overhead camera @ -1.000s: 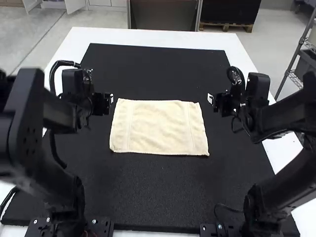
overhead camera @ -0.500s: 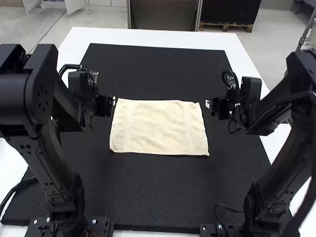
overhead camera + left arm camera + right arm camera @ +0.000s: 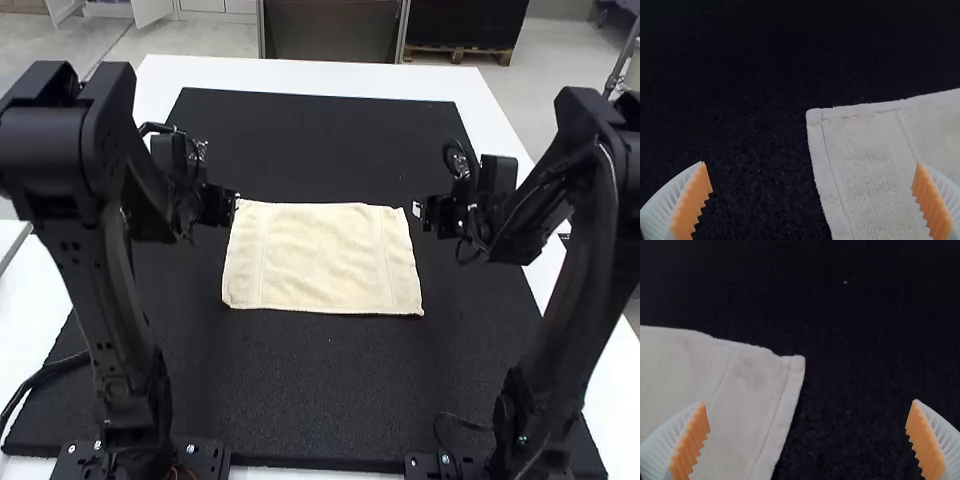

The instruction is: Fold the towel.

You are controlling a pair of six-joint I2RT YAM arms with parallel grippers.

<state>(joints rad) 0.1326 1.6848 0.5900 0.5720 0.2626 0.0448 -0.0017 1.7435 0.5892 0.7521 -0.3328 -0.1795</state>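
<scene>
In the high view the cream towel [image 3: 322, 258] lies spread flat on the black mat. My left gripper [image 3: 236, 203] is just beside the towel's far left corner, and my right gripper [image 3: 417, 209] is close to its far right corner. From the left wrist, the open left gripper [image 3: 812, 197] has a towel corner [image 3: 860, 150] between and beyond its fingers, untouched. The right wrist view has the right gripper [image 3: 805, 437] open as well, with the other far corner of the towel [image 3: 755, 390] lying between and beyond its fingers.
The black mat [image 3: 330, 390] covers most of the white table [image 3: 300, 76] and extends on all sides of the towel. Cables run beside both arms, one of them [image 3: 45, 375] near the left arm's base.
Both arms' grippers have shifted inward, the left toward the towel's far left corner and the right slightly toward the far right corner. The towel has stayed in place.
</scene>
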